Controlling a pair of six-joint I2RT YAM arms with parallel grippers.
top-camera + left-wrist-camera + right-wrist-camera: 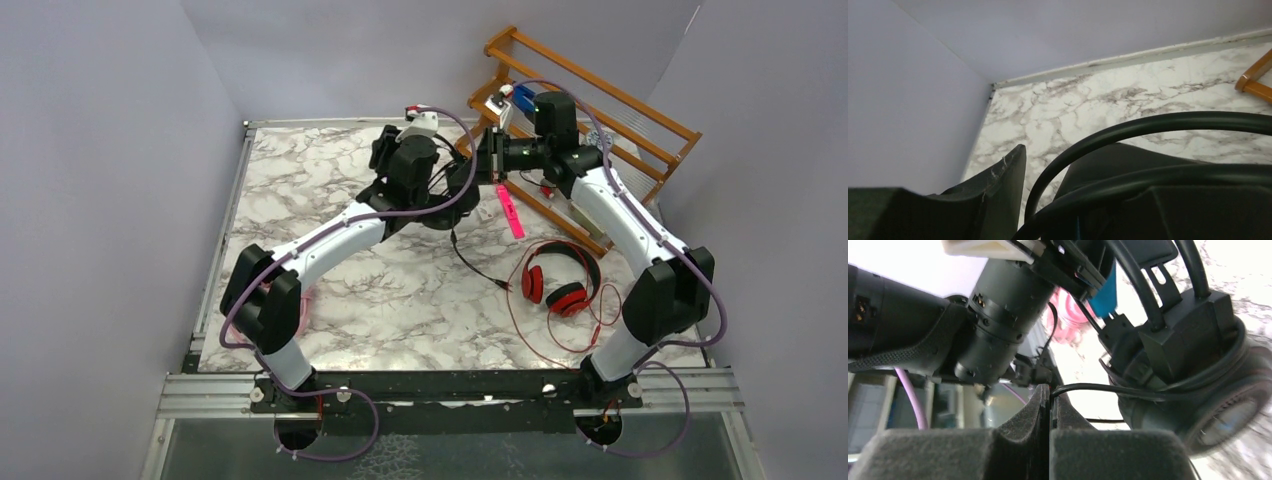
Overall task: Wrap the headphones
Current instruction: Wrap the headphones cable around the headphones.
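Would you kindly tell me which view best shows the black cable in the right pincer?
Right wrist: the black cable is pinched in the shut right pincer. Top external shows only its loose end trailing below; the left wrist's black arcs might be it.

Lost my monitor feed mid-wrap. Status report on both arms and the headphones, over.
Left gripper: jaws shut on black headphones. Right gripper: jaws pinching its cable. Red headphones loose on table, cable sprawled beside right arm.
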